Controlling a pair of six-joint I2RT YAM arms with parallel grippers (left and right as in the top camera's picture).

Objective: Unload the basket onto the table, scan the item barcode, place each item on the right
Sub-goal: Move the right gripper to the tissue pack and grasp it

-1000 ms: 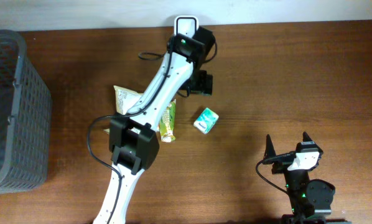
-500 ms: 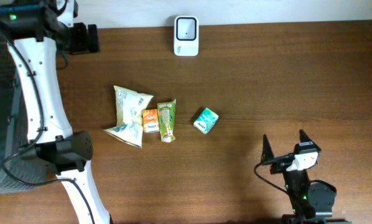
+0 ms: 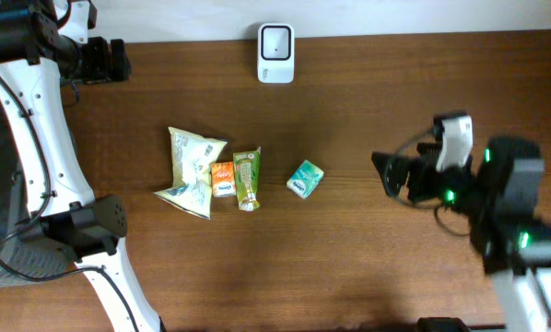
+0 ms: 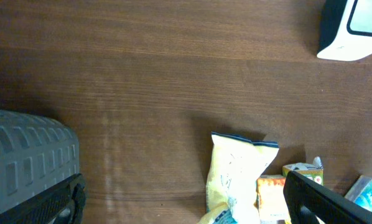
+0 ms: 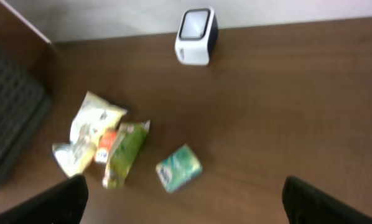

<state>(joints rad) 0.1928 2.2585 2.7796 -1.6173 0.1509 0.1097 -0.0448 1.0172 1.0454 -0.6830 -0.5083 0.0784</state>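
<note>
Four small items lie mid-table: a yellow-white pouch (image 3: 191, 171), an orange carton (image 3: 223, 177) touching it, a green packet (image 3: 247, 179) against the carton, and a teal box (image 3: 305, 178) slightly apart on the right arm's side. A white scanner (image 3: 275, 41) stands at the far edge, well apart from them. Both grippers gape wide and hold nothing: the left gripper (image 3: 119, 60) is at the far corner near the grey basket (image 4: 24, 155), and the right gripper (image 3: 383, 175) is near the teal box without touching it.
</note>
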